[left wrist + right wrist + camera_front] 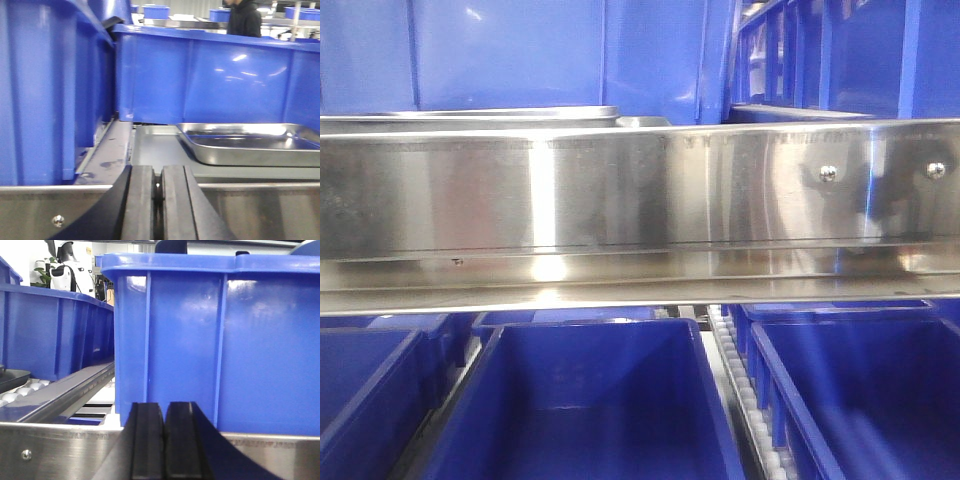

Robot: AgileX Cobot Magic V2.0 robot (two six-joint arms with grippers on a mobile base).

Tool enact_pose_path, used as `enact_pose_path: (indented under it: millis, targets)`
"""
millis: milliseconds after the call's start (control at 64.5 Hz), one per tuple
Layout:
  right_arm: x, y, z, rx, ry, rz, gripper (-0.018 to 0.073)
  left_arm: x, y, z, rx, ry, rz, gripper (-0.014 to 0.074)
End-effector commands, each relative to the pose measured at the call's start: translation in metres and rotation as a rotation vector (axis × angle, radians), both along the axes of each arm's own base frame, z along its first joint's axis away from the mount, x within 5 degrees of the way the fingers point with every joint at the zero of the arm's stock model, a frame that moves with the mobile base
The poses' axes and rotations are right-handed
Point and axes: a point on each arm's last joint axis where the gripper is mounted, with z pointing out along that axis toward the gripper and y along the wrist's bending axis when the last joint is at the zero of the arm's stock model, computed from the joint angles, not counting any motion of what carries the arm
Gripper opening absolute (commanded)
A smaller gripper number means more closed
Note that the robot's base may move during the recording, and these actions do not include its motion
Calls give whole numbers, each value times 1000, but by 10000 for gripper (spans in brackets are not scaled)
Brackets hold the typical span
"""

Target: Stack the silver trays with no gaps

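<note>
Now both my grippers, left and right, hold nothing, jaws pressed together. Shiny shallow rectangular steel tray sits on grey shelf ahead of left gripper, beside blue plastic bin. Judge tray light, stiff, slippery; pinch flat flared rim.

Bins on both levels: uniform saturated blue, glossy, with white light streaks on the walls. Shelf rail: brushed silver steel with bright vertical glare bands and blue reflections. Tray: mirror silver, interior reflecting dark blue and white. Left gripper and right gripper: matte black pads. Rollers: pale grey-white.
</note>
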Motion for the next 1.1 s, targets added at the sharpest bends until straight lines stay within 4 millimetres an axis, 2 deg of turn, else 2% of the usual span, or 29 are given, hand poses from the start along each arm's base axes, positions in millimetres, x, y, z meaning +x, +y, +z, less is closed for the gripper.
enact_pose_path:
  millis: [0, 1086]
  targets:
    - [-1, 0, 3, -5, -36, -2, -71, -1, 0, 2, -5, -22, 3, 4]
    - [-1, 0, 3, -5, -36, -2, -71, -1, 0, 2, -3, -22, 4, 4]
